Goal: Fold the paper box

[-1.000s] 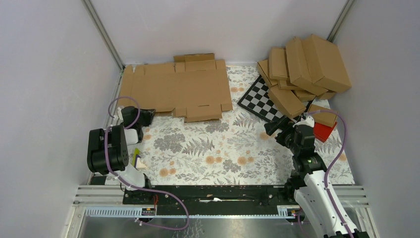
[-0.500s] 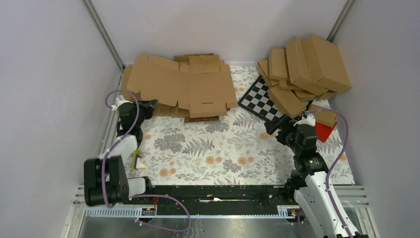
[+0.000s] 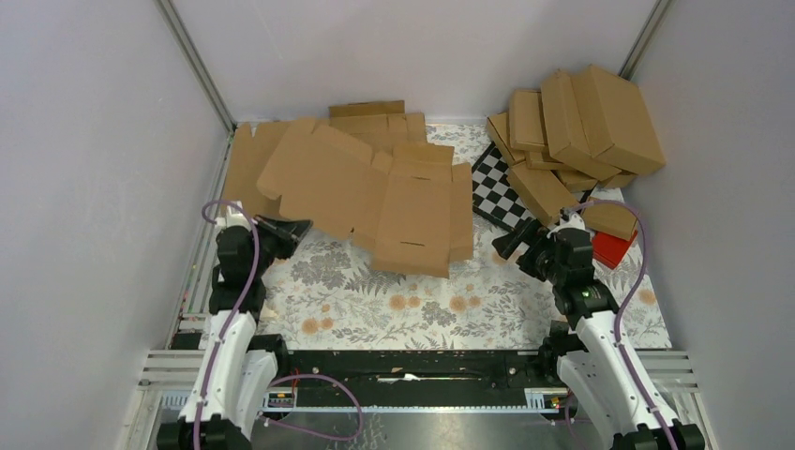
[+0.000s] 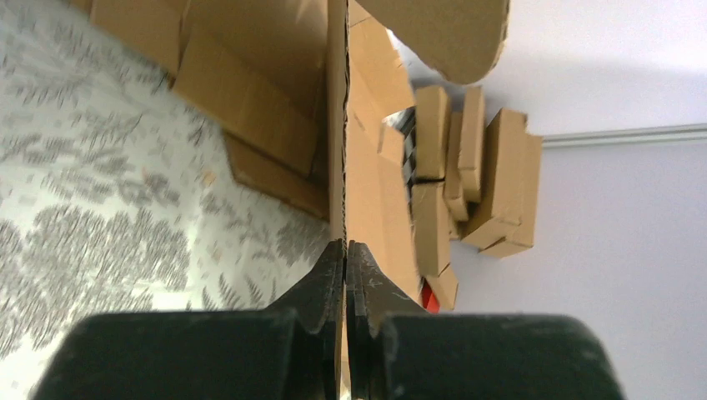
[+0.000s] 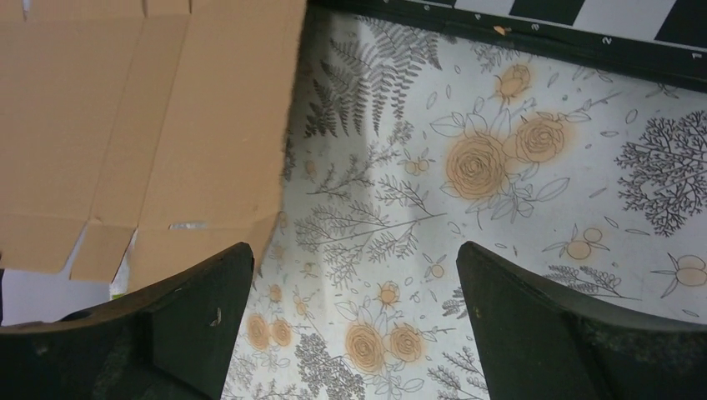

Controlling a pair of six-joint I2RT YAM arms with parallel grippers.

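The paper box is a flat brown die-cut cardboard sheet, lifted off the table and tilted over the middle. My left gripper is shut on its near left edge; in the left wrist view the sheet runs edge-on between the closed fingers of the left gripper. My right gripper is open and empty, just right of the sheet's right edge. In the right wrist view the sheet fills the upper left, above the gap of the right gripper.
More flat cardboard sheets lie at the back under the lifted one. A pile of folded brown boxes fills the back right corner. A checkered board lies beside it. A small red block sits right of my right gripper.
My left gripper has lifted the cardboard sheet and dragged it toward the middle and nearer. The left arm has swung up. The right gripper has shifted slightly left.
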